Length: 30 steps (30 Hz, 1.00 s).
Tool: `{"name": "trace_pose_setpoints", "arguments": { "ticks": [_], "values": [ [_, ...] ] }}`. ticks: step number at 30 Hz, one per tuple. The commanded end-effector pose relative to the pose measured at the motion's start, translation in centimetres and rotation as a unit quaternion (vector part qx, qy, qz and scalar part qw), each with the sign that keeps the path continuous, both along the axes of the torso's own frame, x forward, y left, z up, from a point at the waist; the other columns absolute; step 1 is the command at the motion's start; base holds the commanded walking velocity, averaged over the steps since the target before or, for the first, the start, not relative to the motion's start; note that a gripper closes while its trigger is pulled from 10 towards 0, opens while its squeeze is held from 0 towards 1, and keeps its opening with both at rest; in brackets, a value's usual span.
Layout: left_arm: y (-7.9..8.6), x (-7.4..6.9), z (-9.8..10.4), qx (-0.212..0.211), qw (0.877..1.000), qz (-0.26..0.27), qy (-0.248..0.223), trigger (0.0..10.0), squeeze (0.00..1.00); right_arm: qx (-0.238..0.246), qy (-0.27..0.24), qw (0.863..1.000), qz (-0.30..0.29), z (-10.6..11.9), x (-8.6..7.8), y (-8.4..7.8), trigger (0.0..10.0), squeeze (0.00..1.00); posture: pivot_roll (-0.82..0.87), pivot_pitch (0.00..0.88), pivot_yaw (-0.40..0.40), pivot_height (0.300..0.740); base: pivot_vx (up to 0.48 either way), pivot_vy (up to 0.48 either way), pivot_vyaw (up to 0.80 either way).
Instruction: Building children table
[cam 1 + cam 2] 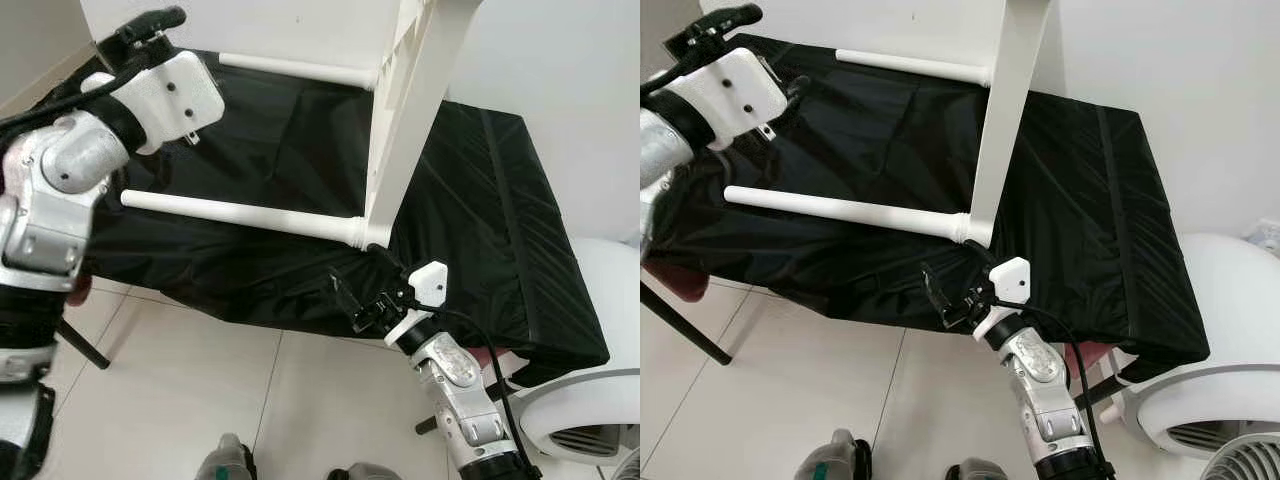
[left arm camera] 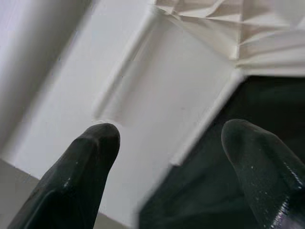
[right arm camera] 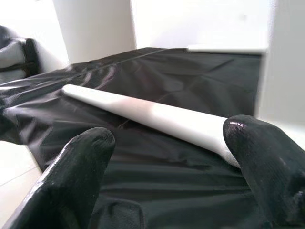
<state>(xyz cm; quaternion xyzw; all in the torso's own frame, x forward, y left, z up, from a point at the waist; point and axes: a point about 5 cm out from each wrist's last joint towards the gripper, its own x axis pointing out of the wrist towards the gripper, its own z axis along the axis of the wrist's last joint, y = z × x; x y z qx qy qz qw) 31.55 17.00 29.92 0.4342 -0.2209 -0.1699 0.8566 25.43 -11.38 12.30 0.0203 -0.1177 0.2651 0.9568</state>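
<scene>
The white children's table (image 1: 400, 110) lies on its side on the black-covered desk (image 1: 500, 200), two legs already fitted and pointing sideways. The near leg (image 1: 240, 213) lies just ahead of the right gripper (image 1: 365, 300), whose fingers are spread wide and hold nothing. The left gripper (image 2: 167, 157) hovers high near the legs' free ends, fingers also apart and empty, the white panel well beyond their tips. The step looks like steadying or leg-fitting; next, the right fingers would need to close around the near leg by its socket.
</scene>
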Motion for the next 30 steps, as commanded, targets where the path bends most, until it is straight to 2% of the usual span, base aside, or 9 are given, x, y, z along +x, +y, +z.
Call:
{"name": "trace_pose_setpoints", "arguments": {
  "ticks": [1,2,7,11,15,18,22,25,30],
  "values": [
    [0.7,0.0,0.2,-0.071,0.996,0.047,-0.040,10.0,0.00,-0.005,-0.002,1.000,-0.020,0.0,-0.1,-0.9,10.0,0.00,0.03,0.028,-0.044,0.740,0.000,0.000,0.00],
    [0.6,-0.3,-1.3,-0.124,0.991,0.041,0.002,10.0,0.00,-0.004,-0.003,0.999,-0.044,-0.1,-0.1,-1.5,10.0,0.00,0.03,0.028,-0.044,0.740,0.000,0.000,0.00],
    [0.0,-0.9,-4.1,-0.204,0.977,0.028,0.062,10.0,0.00,-0.006,-0.005,0.997,-0.079,-0.1,-0.1,-2.5,10.0,0.00,0.02,0.027,-0.048,0.740,0.000,0.000,0.00],
    [-1.0,-1.9,-7.5,-0.277,0.953,0.028,0.120,10.0,0.00,-0.014,-0.001,0.993,-0.116,-0.2,0.3,-3.5,10.0,0.00,0.02,0.020,-0.059,0.740,0.000,0.000,0.00],
    [-0.9,-2.5,-10.3,-0.322,0.933,0.068,0.145,10.0,0.00,-0.032,0.010,0.988,-0.152,-0.8,0.9,-3.6,10.0,0.00,0.03,0.015,-0.073,0.740,0.000,0.000,0.00],
    [-0.9,-2.6,-10.8,-0.336,0.927,0.074,0.149,10.0,0.00,-0.032,0.011,0.986,-0.162,-0.8,1.1,-3.6,10.0,0.00,0.03,0.013,-0.077,0.740,0.000,0.000,0.00],
    [-0.4,-3.0,-12.9,-0.400,0.894,0.094,0.178,10.0,0.00,-0.035,0.010,0.982,-0.186,-0.8,1.7,-3.2,10.0,0.00,0.02,0.003,-0.085,0.740,0.000,0.000,0.00],
    [-0.3,-3.1,-13.3,-0.416,0.885,0.104,0.183,10.0,0.00,-0.039,0.006,0.982,-0.183,-0.7,1.9,-3.0,10.0,0.00,0.02,0.001,-0.084,0.740,0.000,0.000,0.00],
    [-0.5,-3.1,-13.5,-0.399,0.892,0.106,0.182,10.0,0.00,-0.034,-0.004,0.980,-0.194,-0.6,2.2,-3.0,10.0,0.00,0.02,0.000,-0.067,0.740,0.000,0.000,0.00]
  ]
}}
